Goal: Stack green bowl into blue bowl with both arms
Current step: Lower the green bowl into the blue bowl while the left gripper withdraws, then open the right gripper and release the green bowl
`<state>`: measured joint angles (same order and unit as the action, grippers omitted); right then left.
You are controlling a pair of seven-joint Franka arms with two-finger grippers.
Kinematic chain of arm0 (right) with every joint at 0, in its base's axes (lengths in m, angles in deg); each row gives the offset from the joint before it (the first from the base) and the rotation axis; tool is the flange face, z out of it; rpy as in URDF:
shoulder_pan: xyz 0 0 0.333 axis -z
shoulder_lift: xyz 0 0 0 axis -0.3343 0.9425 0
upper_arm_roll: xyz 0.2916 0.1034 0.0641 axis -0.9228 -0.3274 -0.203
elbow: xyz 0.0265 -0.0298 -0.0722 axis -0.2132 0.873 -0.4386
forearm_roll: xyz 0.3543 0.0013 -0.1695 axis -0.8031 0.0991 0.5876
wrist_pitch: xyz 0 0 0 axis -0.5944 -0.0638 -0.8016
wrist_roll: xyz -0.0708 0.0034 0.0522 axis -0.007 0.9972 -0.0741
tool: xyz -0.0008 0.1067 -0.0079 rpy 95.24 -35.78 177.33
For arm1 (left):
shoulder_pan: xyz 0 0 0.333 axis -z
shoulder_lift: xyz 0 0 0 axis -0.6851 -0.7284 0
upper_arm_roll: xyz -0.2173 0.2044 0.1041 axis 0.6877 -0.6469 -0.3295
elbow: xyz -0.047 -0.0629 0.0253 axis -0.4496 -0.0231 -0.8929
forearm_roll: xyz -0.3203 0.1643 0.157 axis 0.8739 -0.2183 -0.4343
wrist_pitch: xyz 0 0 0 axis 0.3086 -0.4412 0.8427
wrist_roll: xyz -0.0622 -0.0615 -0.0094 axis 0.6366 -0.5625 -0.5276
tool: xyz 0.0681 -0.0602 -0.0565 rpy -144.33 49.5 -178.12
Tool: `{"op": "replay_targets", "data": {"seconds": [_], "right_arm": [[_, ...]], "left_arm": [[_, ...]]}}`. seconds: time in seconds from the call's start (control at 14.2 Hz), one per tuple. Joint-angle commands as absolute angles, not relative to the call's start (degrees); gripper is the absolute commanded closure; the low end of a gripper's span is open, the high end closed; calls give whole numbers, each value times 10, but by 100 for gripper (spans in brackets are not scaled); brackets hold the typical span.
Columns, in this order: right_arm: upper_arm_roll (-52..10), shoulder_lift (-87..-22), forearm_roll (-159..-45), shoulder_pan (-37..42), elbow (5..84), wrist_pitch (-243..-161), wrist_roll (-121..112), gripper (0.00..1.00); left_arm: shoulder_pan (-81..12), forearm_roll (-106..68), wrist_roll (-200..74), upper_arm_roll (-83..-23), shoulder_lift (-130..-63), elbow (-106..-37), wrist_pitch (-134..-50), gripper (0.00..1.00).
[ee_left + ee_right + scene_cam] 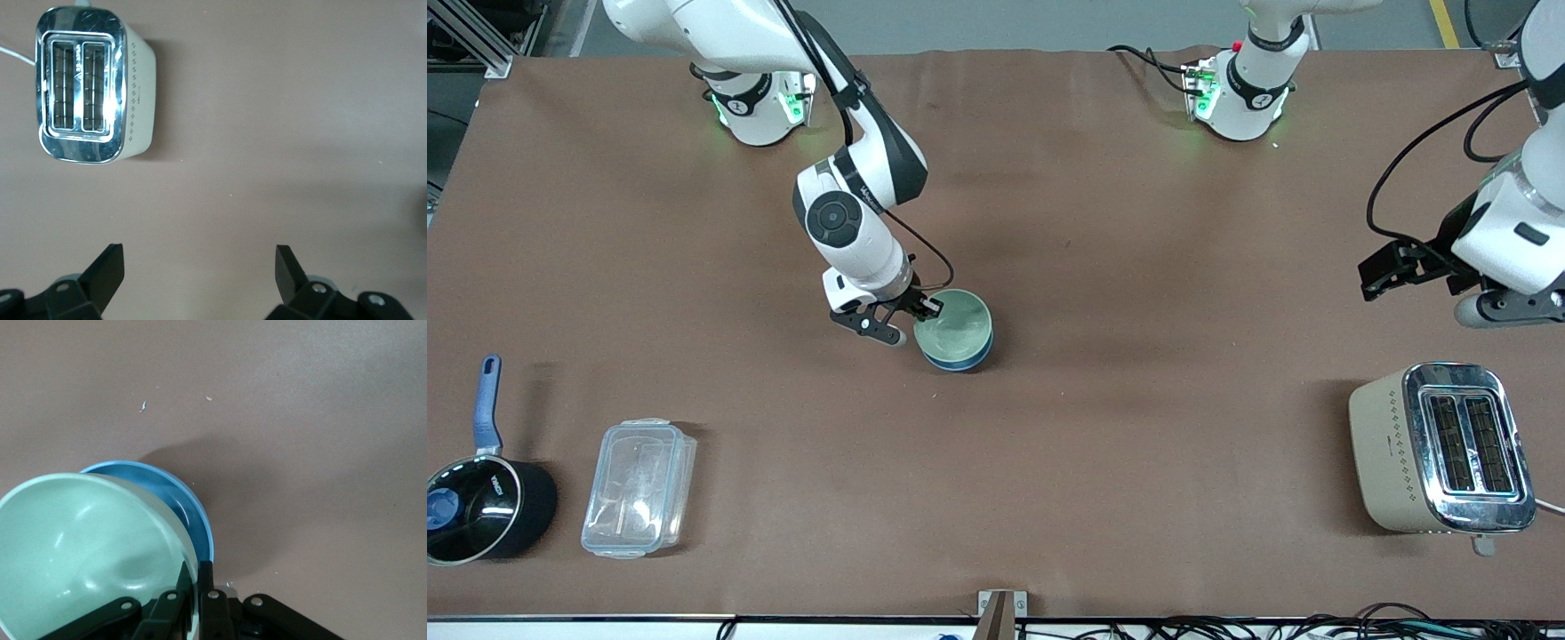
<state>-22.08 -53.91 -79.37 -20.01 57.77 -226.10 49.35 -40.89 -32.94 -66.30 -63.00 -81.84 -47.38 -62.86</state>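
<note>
Holding: my right gripper pinches the rim of the green bowl, one finger inside the wall and one outside, as the right wrist view shows.
Green bowl: it sits tilted, partly nested in the blue bowl, not yet level; in the right wrist view the green bowl leans toward my fingers and a crescent of the blue bowl shows past its rim.
Blue bowl: it rests on the table near the middle, nearer the right arm's end than the toaster.
Key relation: the green bowl lies directly over the blue one, with its pinched edge riding high; I judge the lower edge is already inside the blue rim, so the coming move turns on letting the raised side drop straight down.
Left gripper: it moves with fingers spread wide, holding nothing, over the table above the toaster at the left arm's end, well apart from both bowls.
Nearer arm: the right one, by a wide margin.
Risk: I judge that releasing too early could slide the green bowl off the blue rim.
</note>
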Motion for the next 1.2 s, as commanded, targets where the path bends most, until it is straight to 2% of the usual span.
{"op": "replay_targets", "data": {"seconds": [0.0,0.21,0.28,0.35,0.42,0.56,0.63,0.77,0.99,1.13], "right_arm": [[-216,-548,-804,-207,587,-2268,498,94],[-216,-547,-804,-207,586,-2268,498,90],[-216,-547,-804,-208,585,-2267,498,87],[-216,-547,-804,-207,585,-2267,497,78],[-216,-547,-804,-206,584,-2265,497,61],[-215,-548,-804,-202,579,-2259,496,17],[-213,-549,-803,-199,578,-2258,492,0],[-206,-567,-796,-191,568,-2227,486,0],[-187,-596,-744,-146,485,-2079,408,0],[-180,-606,-701,-115,439,-2010,349,0]], "left_arm": [[-417,-315,-618,-633,-788,-479,-611,0],[-423,-314,-584,-634,-751,-511,-584,0],[-422,-312,-581,-636,-734,-530,-584,0],[-422,-305,-581,-638,-719,-551,-584,0],[-419,-301,-581,-650,-711,-560,-585,0],[-403,-298,-581,-667,-701,-573,-584,0],[-405,-297,-581,-667,-695,-579,-586,0],[-407,-294,-585,-668,-695,-579,-586,0],[-410,-294,-580,-666,-701,-575,-574,0],[-413,-293,-580,-667,-701,-578,-564,0]]}}
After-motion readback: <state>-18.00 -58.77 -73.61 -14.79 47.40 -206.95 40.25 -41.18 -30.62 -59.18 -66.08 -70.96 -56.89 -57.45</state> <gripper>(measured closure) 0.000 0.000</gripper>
